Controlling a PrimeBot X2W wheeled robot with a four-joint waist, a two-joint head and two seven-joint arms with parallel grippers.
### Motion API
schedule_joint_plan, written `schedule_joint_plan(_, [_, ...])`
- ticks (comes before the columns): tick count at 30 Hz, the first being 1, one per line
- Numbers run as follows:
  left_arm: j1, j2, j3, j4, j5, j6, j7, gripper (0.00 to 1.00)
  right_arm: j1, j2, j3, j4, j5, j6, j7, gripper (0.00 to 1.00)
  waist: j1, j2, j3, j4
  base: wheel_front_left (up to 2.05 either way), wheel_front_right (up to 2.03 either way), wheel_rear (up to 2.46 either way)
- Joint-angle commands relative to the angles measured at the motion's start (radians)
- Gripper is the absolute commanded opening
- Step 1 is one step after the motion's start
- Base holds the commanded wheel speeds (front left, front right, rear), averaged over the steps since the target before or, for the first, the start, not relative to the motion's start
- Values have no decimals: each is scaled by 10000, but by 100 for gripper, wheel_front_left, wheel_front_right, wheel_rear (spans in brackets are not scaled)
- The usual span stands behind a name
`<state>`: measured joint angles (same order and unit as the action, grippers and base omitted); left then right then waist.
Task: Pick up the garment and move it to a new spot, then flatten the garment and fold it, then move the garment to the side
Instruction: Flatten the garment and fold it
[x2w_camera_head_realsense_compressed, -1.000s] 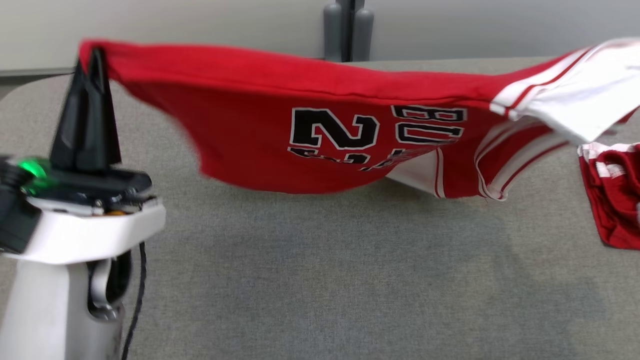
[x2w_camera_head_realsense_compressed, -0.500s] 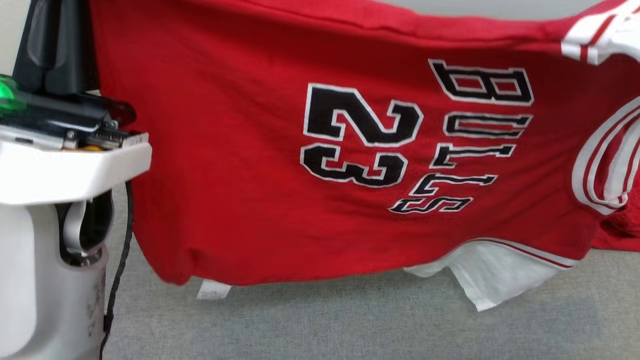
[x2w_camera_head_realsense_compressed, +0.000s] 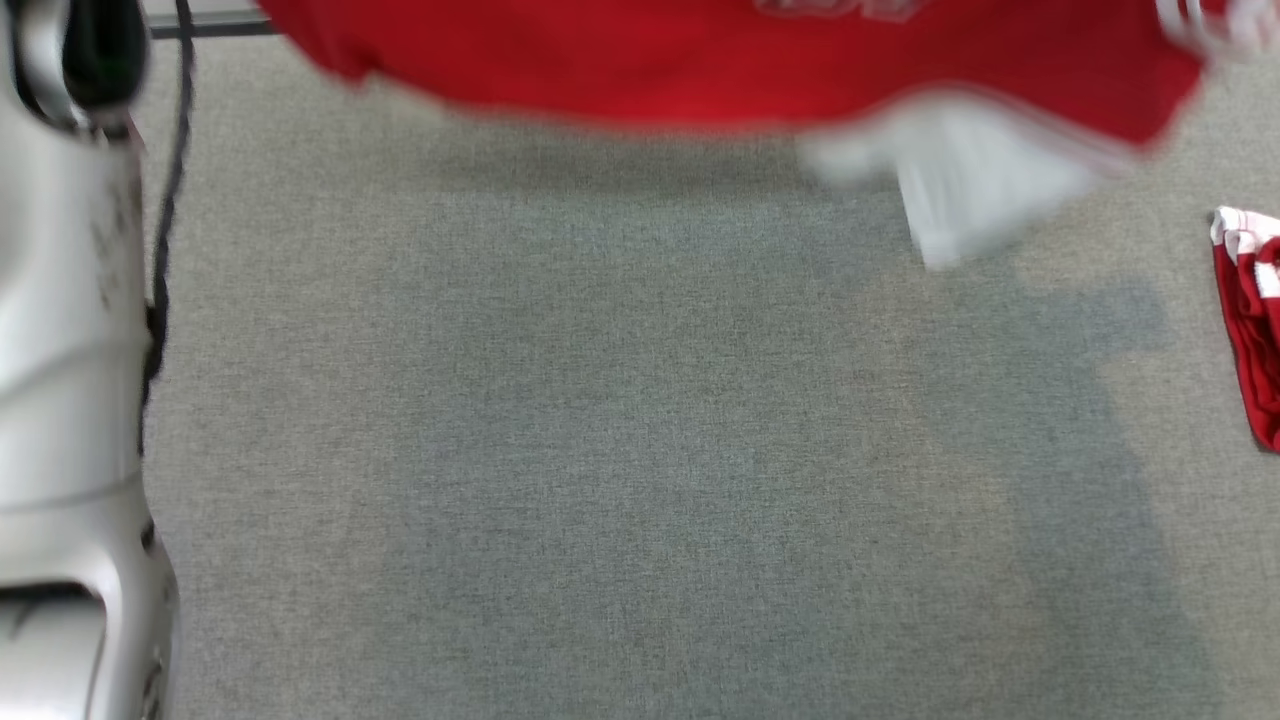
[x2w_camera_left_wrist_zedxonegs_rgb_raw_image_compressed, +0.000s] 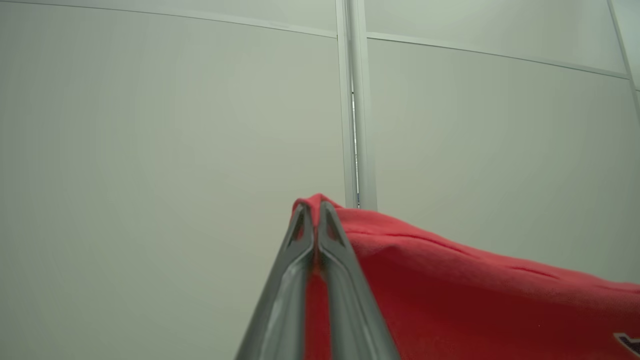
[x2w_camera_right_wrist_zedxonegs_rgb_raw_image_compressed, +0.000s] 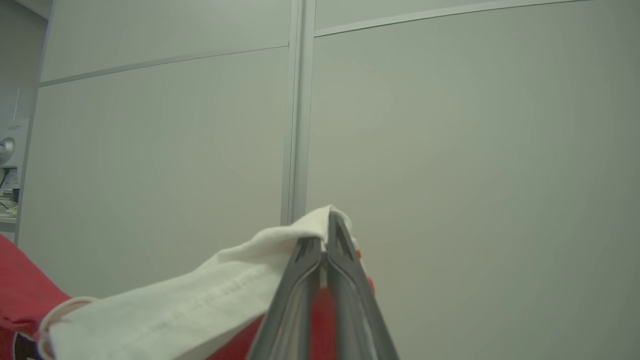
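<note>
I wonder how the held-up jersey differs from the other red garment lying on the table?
The held jersey hangs in the air, pinched by the left end effector and right end effector; the other garment lies bunched on the grey table. The jersey spans the head view's top, blurred; the other is sharp, cut by the right edge. Both are red with white.

Glossy silver-white forearm shell, thin black cable along its side, left gripper and right gripper, long tapered grey fingers, triangular cutouts near tips
</note>
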<state>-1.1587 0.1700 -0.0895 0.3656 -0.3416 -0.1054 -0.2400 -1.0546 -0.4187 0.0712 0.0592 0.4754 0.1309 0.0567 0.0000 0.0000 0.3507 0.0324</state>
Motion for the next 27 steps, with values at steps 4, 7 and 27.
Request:
schedule_joint_plan(4, [-888, -21, -50, 1662, -111, -130, -176, 0, -1161, 271, 699, 1643, 101, -4, -528, 0, 0, 0, -79, -36, 0, 0, 0])
schedule_joint_plan(7, [-998, -99, -226, 3182, -278, -191, -200, 0, -1432, 601, 1279, 3137, 165, -4, -877, 0, 0, 0, -74, -72, 0, 0, 0])
schedule_joint_plan(27, [2915, -849, -116, 6683, -2169, -258, -256, 0, 2188, 1988, 3831, 8278, 2512, -2, -3134, 0, 0, 0, 400, -258, 0, 0, 0])
